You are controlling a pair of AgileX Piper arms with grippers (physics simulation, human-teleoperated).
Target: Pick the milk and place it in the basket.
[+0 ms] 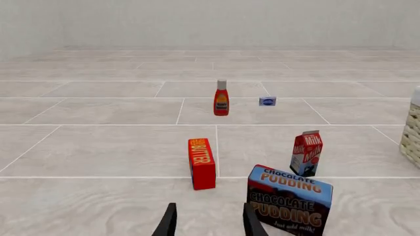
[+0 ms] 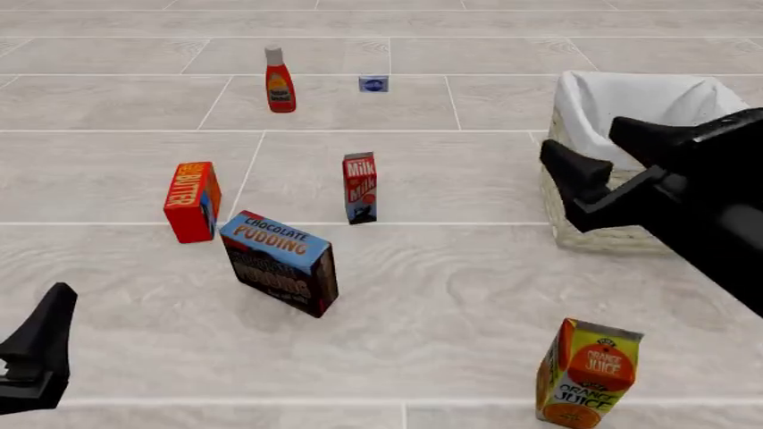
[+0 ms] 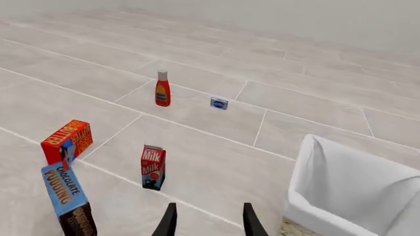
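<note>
Milk (image 2: 360,187) stands upright left of the basket (image 2: 592,231); I judge it light, stiff, tippable. I would pinch its flat sides mid-body. Right gripper (image 3: 206,220) is open, empty; so is the left gripper (image 1: 208,221).

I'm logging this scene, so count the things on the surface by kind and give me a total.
Cartons: 2, milk and orange juice
Boxes: 2, butter and chocolate pudding
Bottles: 1, red sauce bottle
Small blue-white packs: 1
Baskets: 1
Total: 7
</note>
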